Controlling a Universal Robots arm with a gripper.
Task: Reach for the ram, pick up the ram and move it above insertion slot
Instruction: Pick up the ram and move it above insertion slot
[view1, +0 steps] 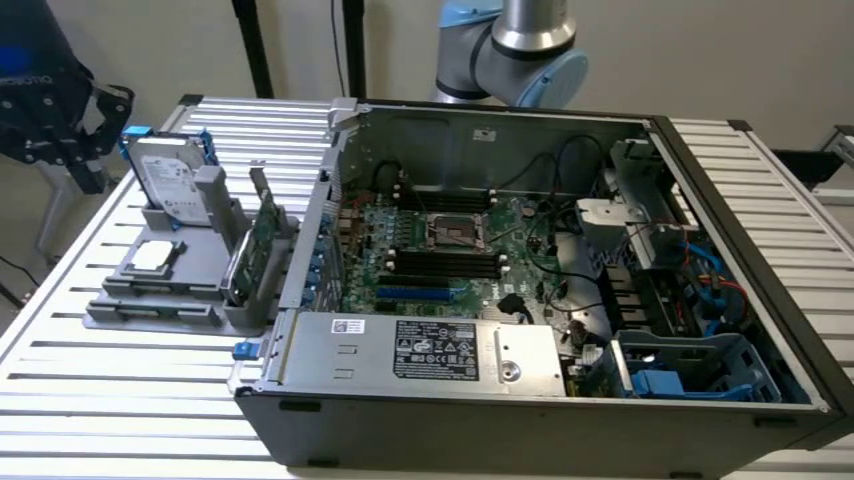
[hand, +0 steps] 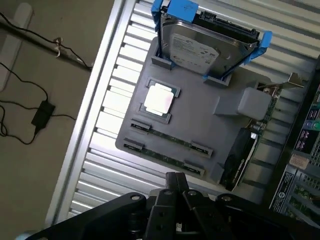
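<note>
Wrist view: pincer (hand: 176, 179) hovers narrow and empty near the ram (hand: 162, 157) in its grey holder (hand: 200, 120) by the tabletop (hand: 95, 165) edge; best approach squarely across its length.

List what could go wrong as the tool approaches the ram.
1. The two ram sticks sit close together in the gray holder; the tool could bump or drag the neighbour.
2. The processor beside them may be loose.
3. The expansion card standing at the holder's edge could be clipped.
</note>
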